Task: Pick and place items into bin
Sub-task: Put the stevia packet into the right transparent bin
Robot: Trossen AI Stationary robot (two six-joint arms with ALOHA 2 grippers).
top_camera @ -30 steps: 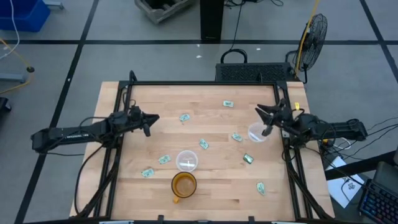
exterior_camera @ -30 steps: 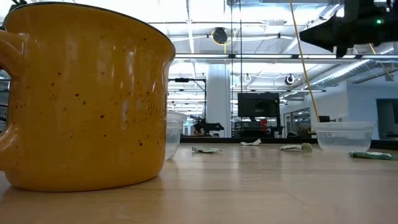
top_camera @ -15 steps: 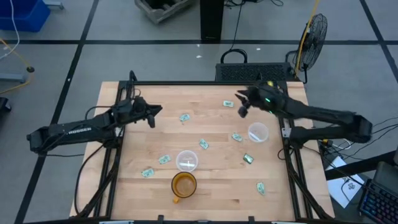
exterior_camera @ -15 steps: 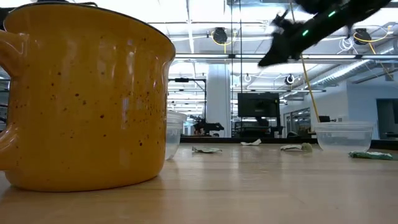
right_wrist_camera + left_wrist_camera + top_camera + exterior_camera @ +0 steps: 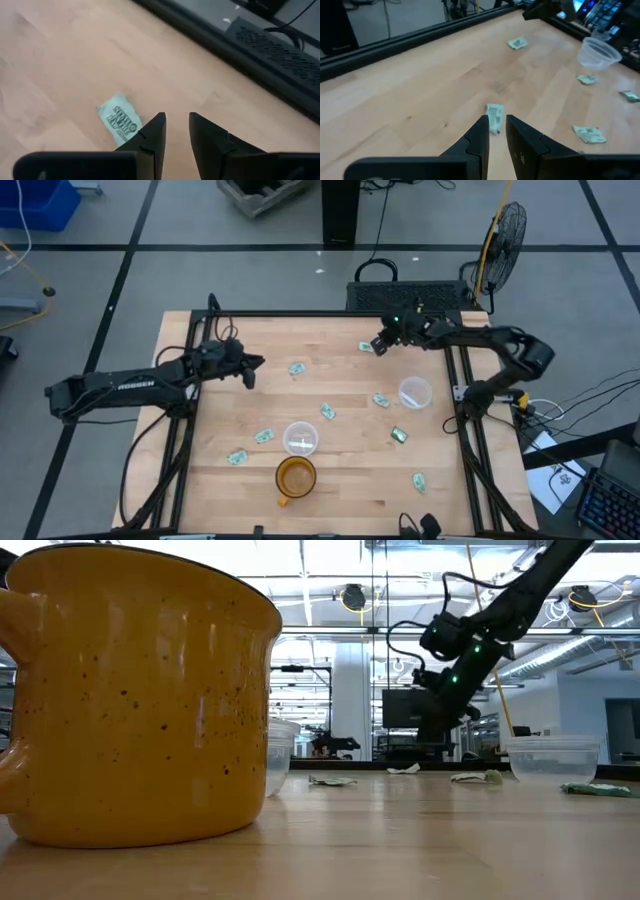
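Several small pale green-and-white packets lie flat and scattered on the wooden table, among them one near the far edge (image 5: 367,347) and one left of centre (image 5: 296,367). My right gripper (image 5: 381,343) is open by a narrow gap and hovers just right of the far packet (image 5: 119,120), which lies beside one finger. My left gripper (image 5: 252,370) is also open by a narrow gap. It sits left of the other packet (image 5: 495,115), which lies just ahead of its fingertips. In the low view the right arm (image 5: 450,650) reaches down at the far side.
A clear plastic cup (image 5: 413,393) stands near the right edge and another (image 5: 301,438) near the centre. A yellow speckled mug (image 5: 295,478) stands at the near edge and fills the low view's left side (image 5: 140,690). More packets (image 5: 381,400) (image 5: 327,412) (image 5: 399,435) lie between them.
My right gripper has swung from above the clear cup at the right toward the far edge and leftward. It has come down beside the far packet. My left gripper has moved a little rightward toward the packet left of centre. No packet has moved.
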